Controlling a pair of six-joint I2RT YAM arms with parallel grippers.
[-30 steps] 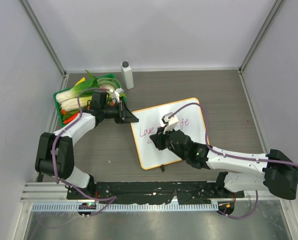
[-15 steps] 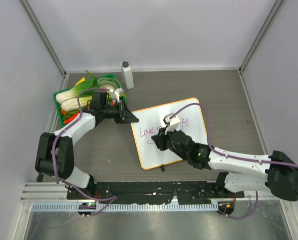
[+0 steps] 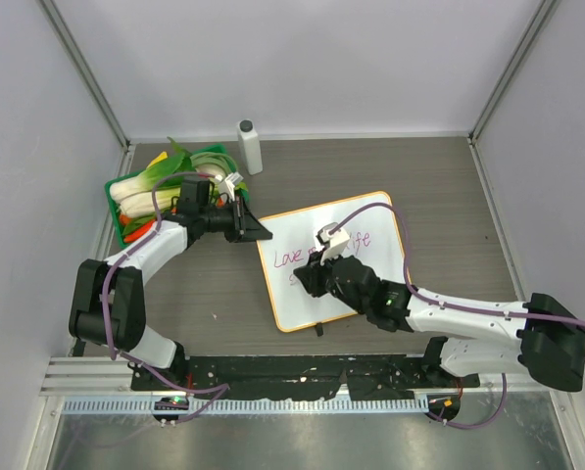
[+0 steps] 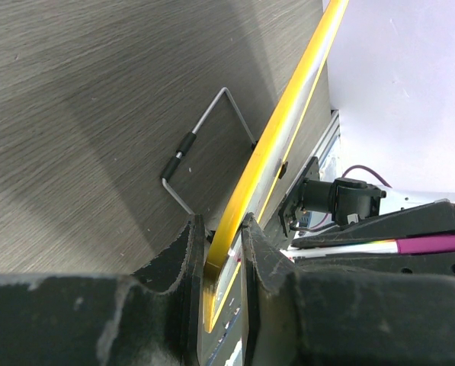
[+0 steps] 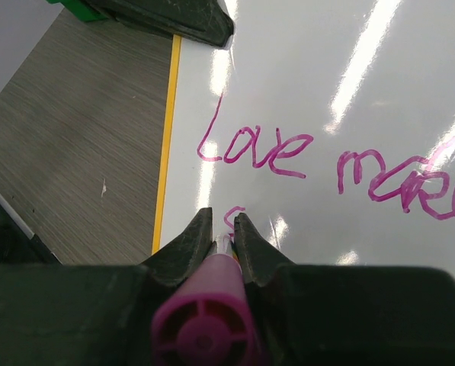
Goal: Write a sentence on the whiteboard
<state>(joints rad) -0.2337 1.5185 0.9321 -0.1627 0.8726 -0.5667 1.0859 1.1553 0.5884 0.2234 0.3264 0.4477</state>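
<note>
Starting the sentence's (image 5: 280, 162) second line: marker (image 5: 204, 335), clenched in right gripper (image 5: 224, 226), is being shifted toward the left edge of the whiteboard (image 3: 380, 257); far-left corner is being clamped by left gripper (image 4: 221, 232).

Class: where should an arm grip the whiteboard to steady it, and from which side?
Probably the thin orange frame at the whiteboard's far-left corner, edge-on from the left: the slim rim fits between the fingers, as the left pincer shows, and the writing face stays free.
</note>
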